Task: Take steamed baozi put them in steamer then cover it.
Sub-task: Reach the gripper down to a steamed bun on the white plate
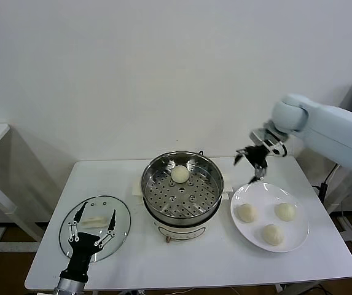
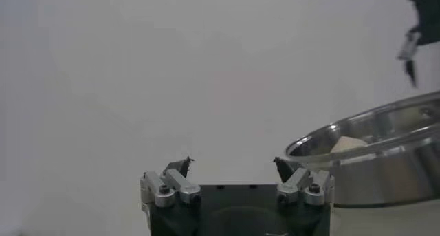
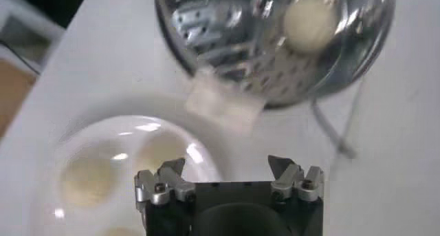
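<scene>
I am holding my right claw (image 1: 254, 161) wide and empty above the plate (image 1: 298, 236); I should be lowering straight over the nearest baozi (image 1: 246, 212), closing gently. The left claw (image 1: 91, 232) is waiting wide over the lid (image 1: 123, 216).

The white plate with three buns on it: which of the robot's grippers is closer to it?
The right. The right gripper hangs open just above the plate's far rim, while the left gripper hovers over the glass lid left of the steamer.
</scene>
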